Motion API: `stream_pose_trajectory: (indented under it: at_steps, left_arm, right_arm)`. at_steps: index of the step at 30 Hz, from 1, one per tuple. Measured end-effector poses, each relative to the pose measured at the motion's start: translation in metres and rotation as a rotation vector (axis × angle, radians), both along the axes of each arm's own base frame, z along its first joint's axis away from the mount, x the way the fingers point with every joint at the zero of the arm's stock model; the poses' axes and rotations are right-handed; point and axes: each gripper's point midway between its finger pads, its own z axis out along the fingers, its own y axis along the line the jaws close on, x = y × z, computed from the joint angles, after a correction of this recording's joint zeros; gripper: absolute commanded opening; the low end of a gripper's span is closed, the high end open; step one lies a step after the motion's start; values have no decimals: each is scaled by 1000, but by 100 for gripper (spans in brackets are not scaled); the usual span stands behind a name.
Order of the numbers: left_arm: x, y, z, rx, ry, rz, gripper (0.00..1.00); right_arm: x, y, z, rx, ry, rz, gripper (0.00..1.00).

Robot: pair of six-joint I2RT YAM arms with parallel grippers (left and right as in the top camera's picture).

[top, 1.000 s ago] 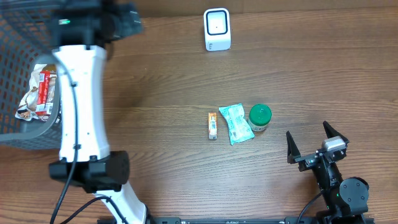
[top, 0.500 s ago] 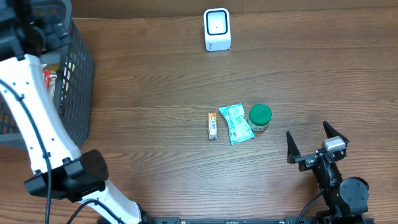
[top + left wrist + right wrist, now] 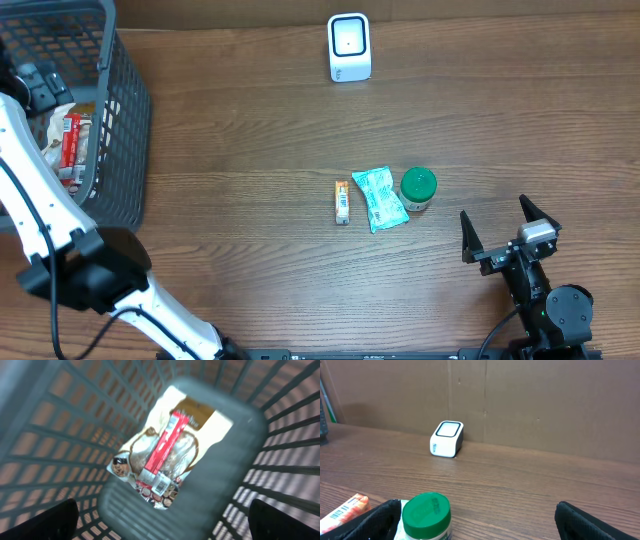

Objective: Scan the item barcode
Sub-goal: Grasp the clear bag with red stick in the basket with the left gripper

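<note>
Both tools gape empty, left tool [image 3: 160, 510] over the basket [image 3: 125, 120], right tool [image 3: 497, 228] near the green-lidded jar [image 3: 418, 187] sitting mid-tabletop [image 3: 250, 150] beside a teal pouch [image 3: 380, 198], and I'd guess that jar's light, rigid and kinda slick, so pinch its sides under the lid.

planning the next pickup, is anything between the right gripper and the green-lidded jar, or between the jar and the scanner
Nothing visible. Only bare table lies between the open right gripper and the green-lidded jar, and between the jar and the scanner. The teal packet sits beside the jar, off both lines.
</note>
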Motion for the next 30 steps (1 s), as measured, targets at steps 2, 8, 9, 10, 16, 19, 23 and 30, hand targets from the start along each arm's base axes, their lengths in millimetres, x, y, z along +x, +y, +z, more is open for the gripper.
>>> stream_pose_trajectory:
  at_steps: [2, 8, 9, 10, 16, 19, 23, 30]
  left_arm:
    - [1, 10, -20, -18, 41, 2, 100]
    - [3, 30, -75, -76, 134, -31, 100]
    - [4, 30, -83, -85, 149, -48, 100]
    - [4, 32, -91, -96, 165, -61, 100]
    - [11, 33, -134, -141, 235, -157, 100]
    - [15, 30, -153, -169, 260, -212, 100]
    - [18, 28, -172, -194, 279, -253, 100]
    - [19, 26, -192, -215, 307, -290, 100]
  right_arm:
    - [0, 0, 0, 0, 0, 0, 100]
    - [0, 0, 0, 0, 0, 0, 100]
    - [0, 0, 0, 0, 0, 0, 100]
    - [0, 0, 0, 0, 0, 0, 100]
    - [0, 0, 0, 0, 0, 0, 100]
    - [0, 0, 0, 0, 0, 0, 100]
    - [0, 0, 0, 0, 0, 0, 100]
    - [0, 0, 0, 0, 0, 0, 100]
